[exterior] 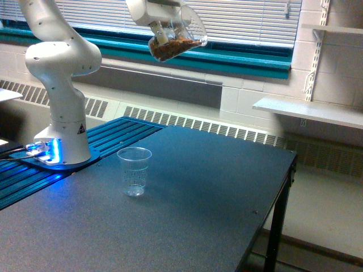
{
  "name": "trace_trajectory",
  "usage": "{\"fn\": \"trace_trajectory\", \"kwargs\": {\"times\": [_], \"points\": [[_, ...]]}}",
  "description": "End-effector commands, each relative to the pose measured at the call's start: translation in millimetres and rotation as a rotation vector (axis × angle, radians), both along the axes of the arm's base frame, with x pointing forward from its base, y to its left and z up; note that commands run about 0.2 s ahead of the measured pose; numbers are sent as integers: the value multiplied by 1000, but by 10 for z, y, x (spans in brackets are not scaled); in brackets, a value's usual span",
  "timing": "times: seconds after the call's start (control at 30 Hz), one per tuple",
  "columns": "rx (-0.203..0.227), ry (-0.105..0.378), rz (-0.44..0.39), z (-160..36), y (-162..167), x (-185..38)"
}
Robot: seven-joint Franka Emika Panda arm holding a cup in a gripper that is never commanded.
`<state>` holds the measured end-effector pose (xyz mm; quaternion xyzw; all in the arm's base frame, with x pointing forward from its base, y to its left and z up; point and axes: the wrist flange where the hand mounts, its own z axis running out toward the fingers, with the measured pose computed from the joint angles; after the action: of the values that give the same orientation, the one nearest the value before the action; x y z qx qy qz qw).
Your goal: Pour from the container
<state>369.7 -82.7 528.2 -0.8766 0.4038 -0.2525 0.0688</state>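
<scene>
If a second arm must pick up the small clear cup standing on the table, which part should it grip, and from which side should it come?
Grip the small clear cup by its side wall, about mid-height, coming in level from the exterior view's right, where the table is bare. It stands upright and open-mouthed, tapering downward, so a claw closing across the wall below the rim should hold. The robot base crowds the other side.
</scene>
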Motion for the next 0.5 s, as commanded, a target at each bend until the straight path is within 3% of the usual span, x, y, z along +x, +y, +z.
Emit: {"fn": "trace_trajectory", "kwargs": {"times": [0.03,0.5], "points": [[-24,22,6,7,20,-134],[-11,103,-55,-257,-185,-440]]}}
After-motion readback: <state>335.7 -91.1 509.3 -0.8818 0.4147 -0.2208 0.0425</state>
